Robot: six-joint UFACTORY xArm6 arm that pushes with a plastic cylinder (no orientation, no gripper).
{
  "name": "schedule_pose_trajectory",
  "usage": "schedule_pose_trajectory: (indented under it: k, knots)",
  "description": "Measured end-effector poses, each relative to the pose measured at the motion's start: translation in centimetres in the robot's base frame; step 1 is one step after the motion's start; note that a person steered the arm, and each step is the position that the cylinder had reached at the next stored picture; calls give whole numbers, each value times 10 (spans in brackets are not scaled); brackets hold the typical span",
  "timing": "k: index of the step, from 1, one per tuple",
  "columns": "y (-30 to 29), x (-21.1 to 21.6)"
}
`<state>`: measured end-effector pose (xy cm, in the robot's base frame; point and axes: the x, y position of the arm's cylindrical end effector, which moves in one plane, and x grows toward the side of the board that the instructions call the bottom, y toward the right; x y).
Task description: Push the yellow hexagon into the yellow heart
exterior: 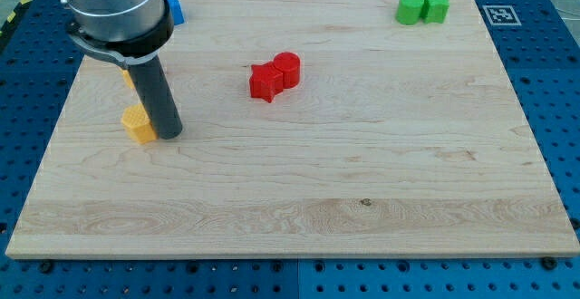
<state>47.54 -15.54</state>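
Beside my tip (169, 132), yellow hexagon (139, 124).

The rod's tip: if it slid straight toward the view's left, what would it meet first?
My tip already sits right beside the yellow block, so it would probably meet that first. Whether they touch is unclear. Another yellow piece shows behind the rod.

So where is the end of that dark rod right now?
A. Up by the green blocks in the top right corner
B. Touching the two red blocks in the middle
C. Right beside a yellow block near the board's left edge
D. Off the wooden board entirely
C: my tip rests on the board right against the view's right side of the yellow block, far from the red blocks and green blocks.
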Motion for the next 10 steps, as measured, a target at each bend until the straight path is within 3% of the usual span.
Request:
schedule_pose_trajectory:
  k: [2,3,5,8,10]
  knots:
    - [-3,38]
    - [-41,25]
    - [-57,-26]
    - [-51,-14]
    - [-2,8]
